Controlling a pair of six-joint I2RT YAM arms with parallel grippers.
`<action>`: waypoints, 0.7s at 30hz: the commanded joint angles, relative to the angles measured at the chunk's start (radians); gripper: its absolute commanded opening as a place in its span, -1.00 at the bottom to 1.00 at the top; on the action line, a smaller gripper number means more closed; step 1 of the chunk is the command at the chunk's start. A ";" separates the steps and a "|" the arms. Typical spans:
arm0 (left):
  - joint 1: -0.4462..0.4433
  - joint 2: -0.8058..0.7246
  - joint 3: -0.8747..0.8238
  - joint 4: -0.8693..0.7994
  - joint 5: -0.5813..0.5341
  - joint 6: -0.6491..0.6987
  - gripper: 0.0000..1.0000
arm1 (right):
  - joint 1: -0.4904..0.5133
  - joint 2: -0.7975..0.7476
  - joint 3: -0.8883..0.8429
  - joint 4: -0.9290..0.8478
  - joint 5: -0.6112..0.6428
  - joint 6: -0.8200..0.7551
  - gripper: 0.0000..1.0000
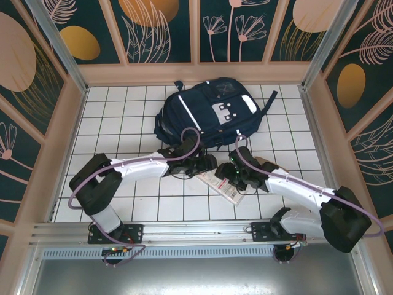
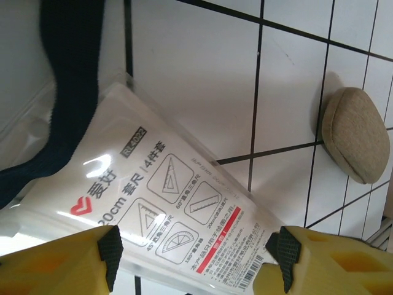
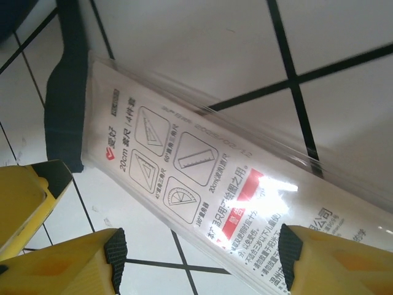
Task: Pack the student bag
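- Left gripper [image 2: 198,258], left wrist view: jaws stand wide apart and grasp nothing. The ruler-set packet [image 2: 166,209] lies flat on the tiles below and between the yellow fingers [image 2: 55,264]. The pads do not touch the packet.
- Right gripper [image 3: 202,255], right wrist view: jaws likewise wide apart and empty-handed. The same packet [image 3: 196,178] runs diagonally under the gap, its near edge clear of the left-hand pad.
- Dark navy strap [image 2: 67,92] crosses one end of the packet; it also shows in the right wrist view [image 3: 64,104].
- Beige oval pad [image 2: 356,135] rests on the tiles, apart from the packet.
- Overhead view: left gripper [image 1: 206,165] and right gripper [image 1: 236,175] meet near mid-table from either side, over the packet [image 1: 224,184].
- Student bag [image 1: 212,114] lies flat beyond both grippers, towards the far wall, patch side up; its near edge is just beside the wrists.
- White tiled table [image 1: 123,123] carries everything.
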 commanded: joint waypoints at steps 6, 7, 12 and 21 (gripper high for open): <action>-0.015 0.008 -0.080 -0.066 0.034 -0.042 0.41 | -0.083 0.086 0.066 0.057 0.010 -0.250 0.38; -0.015 0.017 -0.087 -0.044 0.040 -0.044 0.41 | -0.095 0.095 0.064 0.063 0.007 -0.272 0.39; -0.015 0.065 -0.069 0.019 0.044 -0.031 0.38 | -0.121 0.130 0.028 0.088 -0.052 -0.298 0.36; 0.000 0.211 0.086 0.061 0.028 0.023 0.29 | -0.084 0.091 -0.087 0.192 -0.157 -0.183 0.22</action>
